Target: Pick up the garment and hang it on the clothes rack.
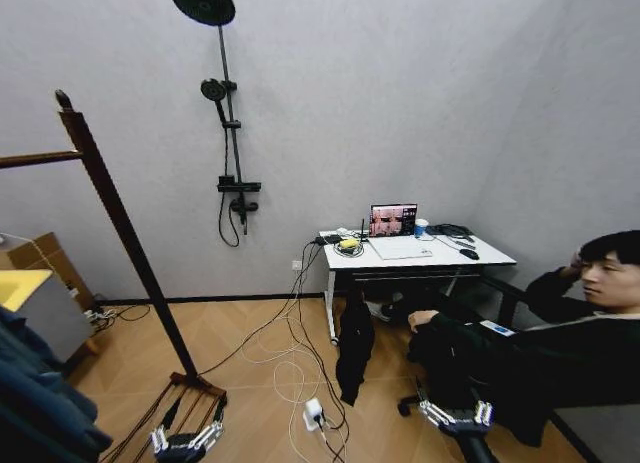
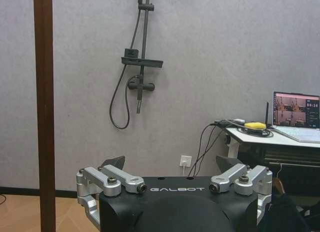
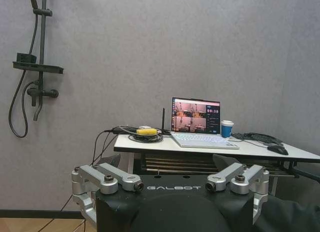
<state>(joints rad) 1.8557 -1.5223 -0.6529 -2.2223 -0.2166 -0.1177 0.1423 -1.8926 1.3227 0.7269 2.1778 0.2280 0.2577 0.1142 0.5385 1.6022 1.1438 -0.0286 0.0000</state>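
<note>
garment (image 1: 35,403) just beside left gripper (image 1: 187,441).

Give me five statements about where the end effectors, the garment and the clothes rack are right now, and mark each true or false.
1. Both end effectors are open and empty. True: left end effector, right end effector.
2. The garment hangs on the clothes rack. False: it sits at the robot's lower left, off the rack.
3. The rack's post stands on the robot's left. True.
4. A laptop sits on the white desk. True.
5. The right end effector grips a hanger. False: it holds nothing.
</note>
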